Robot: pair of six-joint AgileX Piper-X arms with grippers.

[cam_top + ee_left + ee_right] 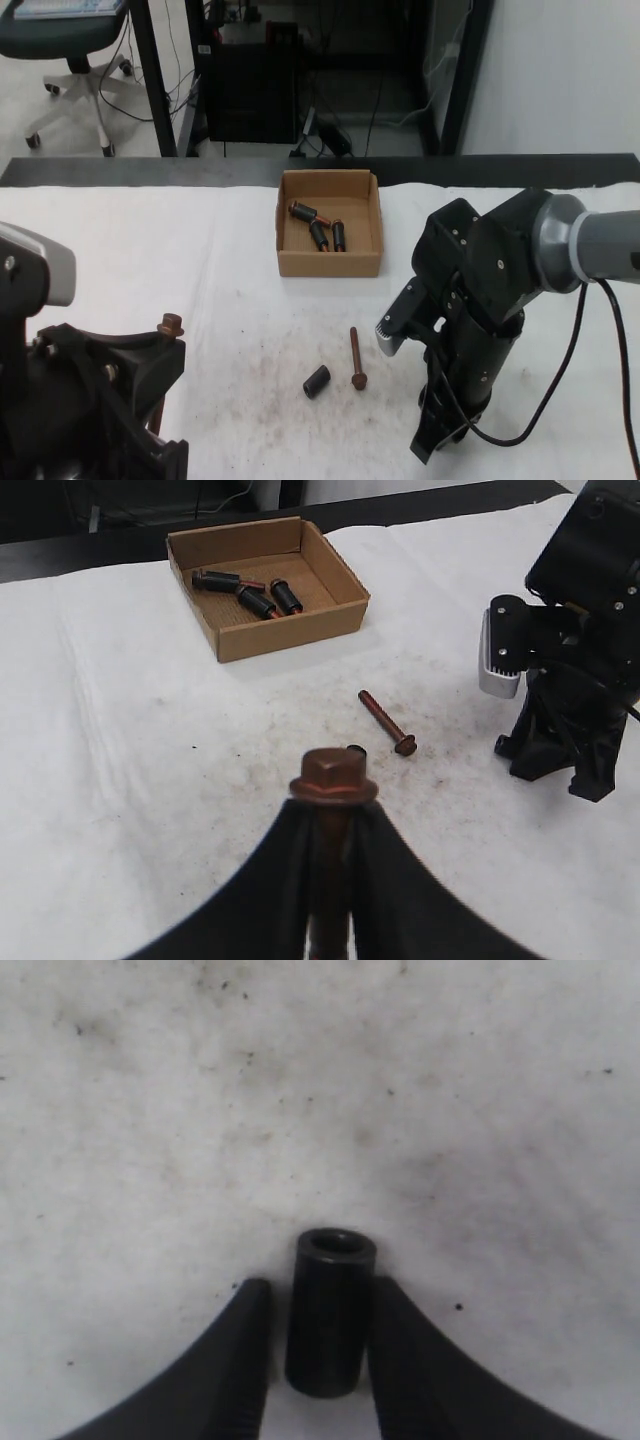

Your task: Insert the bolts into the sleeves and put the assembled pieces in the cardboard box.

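— Well, what has the left gripper (pixel 333 818) got?

— A bolt (pixel 333 777). It's clamped tight by the shank and upright, with the hex head just above the fingertips. That arm sits at the near left of the bench.

— And the right gripper (pixel 435 440)?

— It points down at the white cloth (pixel 150 250), near the front, off to the right. A sleeve (pixel 330 1320) sits between its fingers (pixel 420 1360), with the bore end pointing away from the wrist. The fingers are a little apart. One is against the sleeve, and a thin strip of cloth shows between the sleeve and the other, so it isn't pinched. I can't tell whether the sleeve lies flat on the cloth.

— Anything loose?

— Yes, between the two arms. A loose bolt (pixel 356 358) lies with its head toward us and its shank aimed at the box (pixel 290 262). A loose sleeve (pixel 317 381) is near that head, on the left arm's side, not touching it. Neither gripper touches either one.

— And the box?

— It's farther back, mid-bench, well apart from both grippers. Three pieces (pixel 320 228) lie inside it.
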